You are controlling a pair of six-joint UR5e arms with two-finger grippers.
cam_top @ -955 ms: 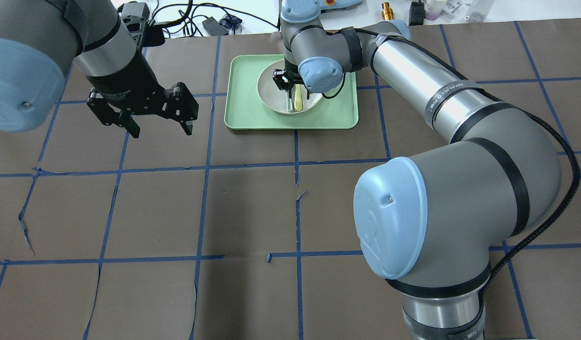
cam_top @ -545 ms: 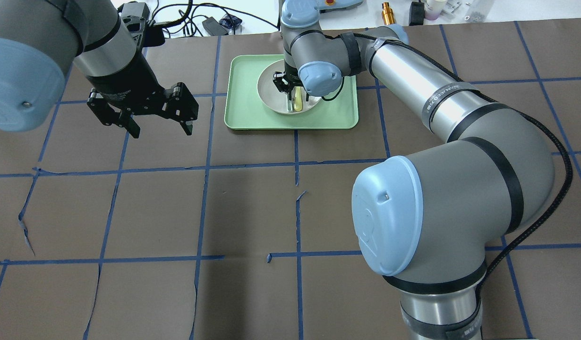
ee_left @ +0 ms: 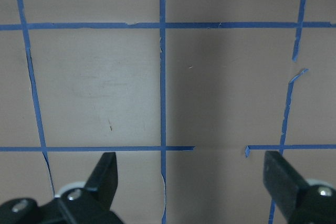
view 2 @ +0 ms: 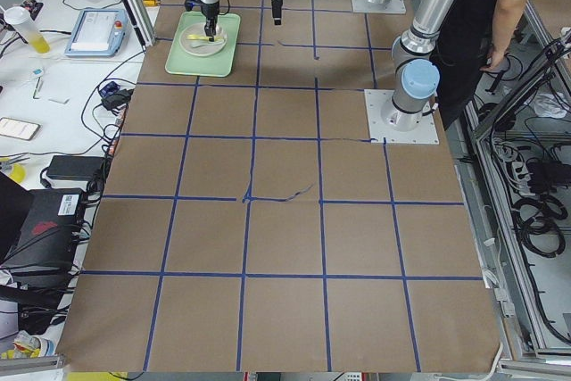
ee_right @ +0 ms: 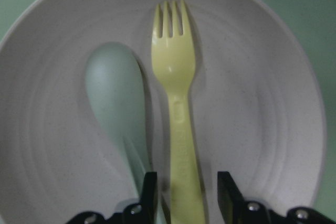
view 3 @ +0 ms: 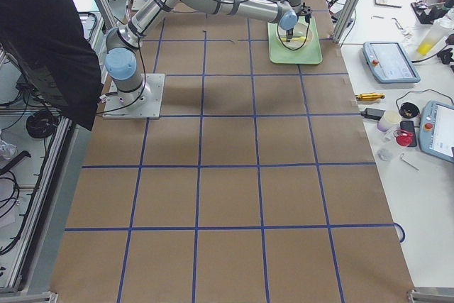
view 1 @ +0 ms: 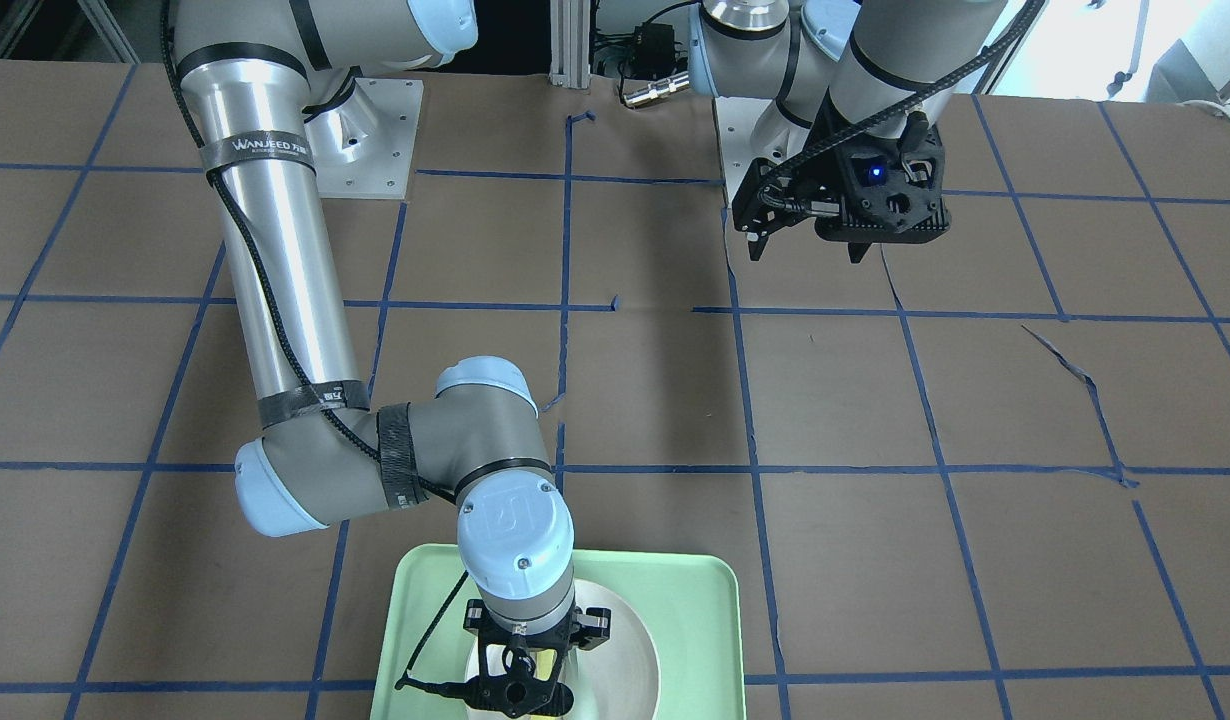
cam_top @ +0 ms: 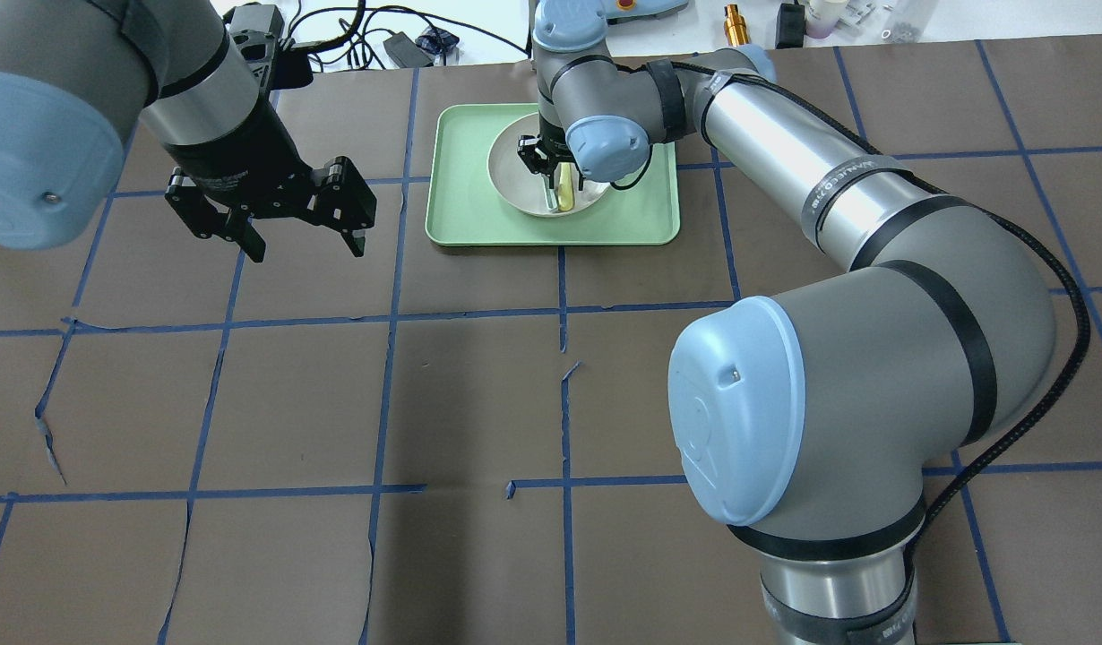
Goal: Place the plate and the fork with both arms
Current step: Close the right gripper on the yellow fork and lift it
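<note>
The off-white plate (cam_top: 513, 170) sits on the mint-green tray (cam_top: 461, 215) at the far middle of the table. The yellow fork (ee_right: 176, 77) lies in the plate (ee_right: 262, 103) next to a pale grey-green spoon (ee_right: 113, 93). My right gripper (ee_right: 184, 192) points straight down into the plate, its two fingers on either side of the fork's handle with small gaps. It also shows in the overhead view (cam_top: 546, 175). My left gripper (cam_top: 305, 247) hangs open and empty above the bare table, left of the tray; it also shows in the left wrist view (ee_left: 191, 177).
The table is covered in brown paper with a blue tape grid. The tray (view 1: 695, 620) is near the far edge. Cables and small items (cam_top: 399, 40) lie beyond the far edge. A person (view 2: 513, 6) stands by the robot's base.
My right arm shifted very slightly left and back while its gripper stayed low over the fork. My left arm has not moved.
</note>
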